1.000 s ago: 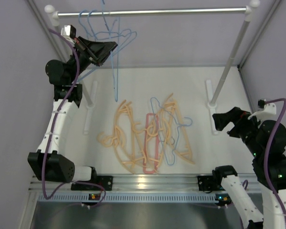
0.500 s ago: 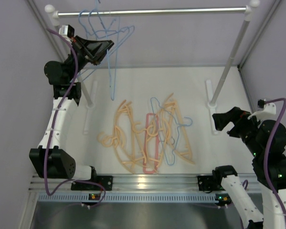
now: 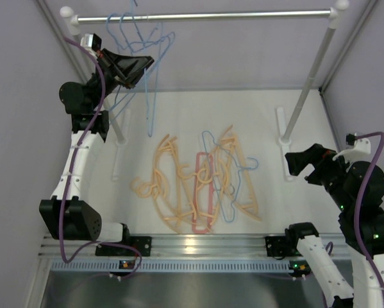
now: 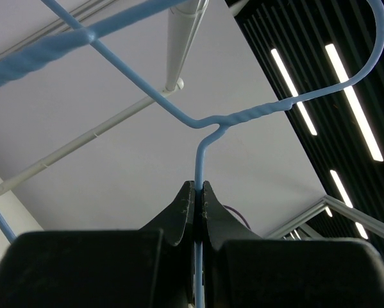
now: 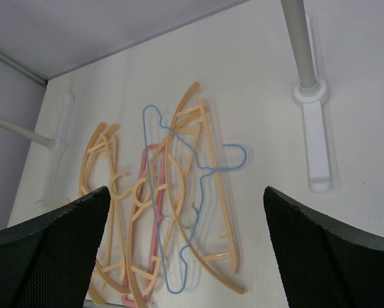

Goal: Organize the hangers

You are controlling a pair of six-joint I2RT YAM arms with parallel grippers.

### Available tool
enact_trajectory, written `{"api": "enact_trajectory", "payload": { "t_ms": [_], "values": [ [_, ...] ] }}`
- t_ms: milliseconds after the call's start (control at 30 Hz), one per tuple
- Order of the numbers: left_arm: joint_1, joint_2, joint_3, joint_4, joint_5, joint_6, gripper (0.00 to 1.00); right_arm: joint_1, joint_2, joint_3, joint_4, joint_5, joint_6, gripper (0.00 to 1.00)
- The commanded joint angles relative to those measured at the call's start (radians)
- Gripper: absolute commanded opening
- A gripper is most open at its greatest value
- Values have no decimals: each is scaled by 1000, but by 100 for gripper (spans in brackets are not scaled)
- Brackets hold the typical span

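— Left arm?
— Reaching up at the back left, left gripper (image 4: 197,190) pinched tight on a thin light-blue wire hanger (image 4: 245,117) beside the long silver rail (image 3: 204,15).
— Right?
— Folded low, right gripper (image 3: 298,165) spread wide, holding nothing.
— Unclear?
— The hanger's hook runs out of the wrist view. The peach-orange plastic hangers (image 3: 171,187) lie tangled mid-table.

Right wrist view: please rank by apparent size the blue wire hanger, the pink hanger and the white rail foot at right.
1. blue wire hanger
2. pink hanger and white rail foot: alike in length; the pink one is partly covered, so unranked.
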Motion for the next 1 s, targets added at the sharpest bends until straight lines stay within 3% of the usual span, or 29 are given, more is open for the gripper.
{"api": "enact_trajectory", "payload": {
  "t_ms": [0,467,600,967],
  "values": [
    [6,-1,10,72,11,-3,0,-8,17,3,33,1,-7,100],
    [6,-3,-7,33,10,0,0,-9,12,-3,33,1,-3,99],
    [6,-12,-6,-78,-9,43,0,-10,9,-7,33,4,-4,99],
    [6,-27,-4,-196,-73,100,0,-10,5,-18,35,7,-9,99]
  ]
}}
